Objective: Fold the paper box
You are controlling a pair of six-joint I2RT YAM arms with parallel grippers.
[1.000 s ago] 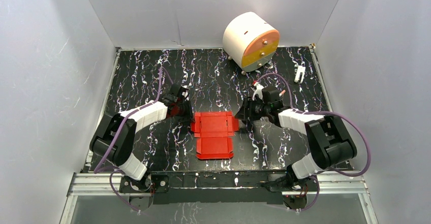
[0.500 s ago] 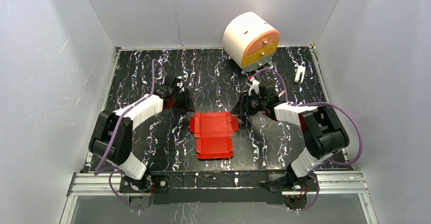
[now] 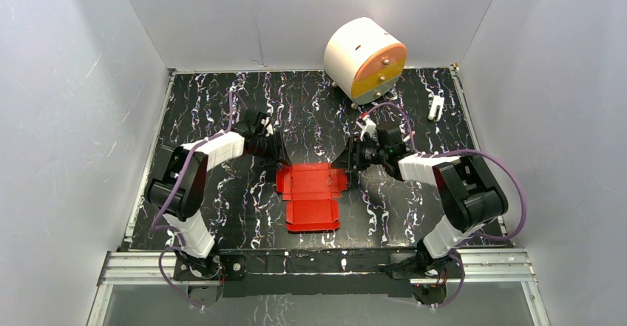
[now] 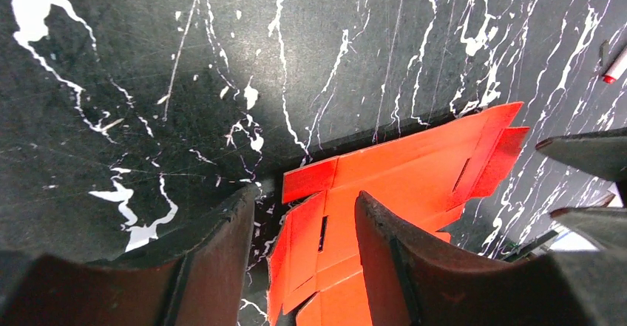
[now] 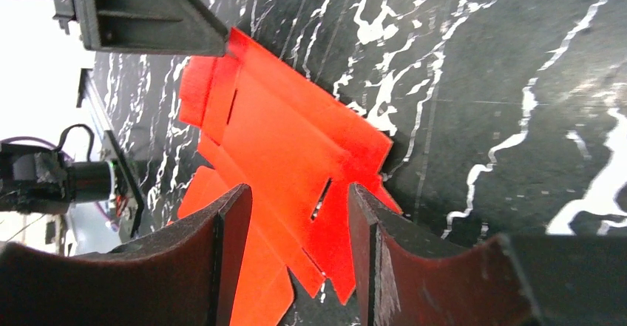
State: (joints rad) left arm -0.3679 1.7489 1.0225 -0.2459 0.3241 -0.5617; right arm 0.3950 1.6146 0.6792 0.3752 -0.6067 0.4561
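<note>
**Both wrists have swung in on the far corners of the card**

Since a second ago the left arm has drawn up, carrying the left gripper (image 3: 273, 147) toward the far-left corner of the paper box (image 3: 310, 193). Its jaws have parted on the way. In the left wrist view they stand released and hold nothing, and the left side flap shows in the gap between them.

The paper box has not shifted. It lies flat and unfolded on the table (image 3: 214, 104), near the middle, between the two arms.

The right gripper (image 3: 347, 160) has moved left to the far-right corner. Its jaws are spread too, and the slotted right flap shows between its fingers (image 5: 229, 252). Whether they touch the card I cannot tell.

The card looks thin and light. It is probably springy at its creases, easy to dent, and apt to slide on the smooth tabletop. The free edges of the side flaps, taken close to the crease, seem the best hold, with one gripper pinning the middle panel while the other lifts.
</note>
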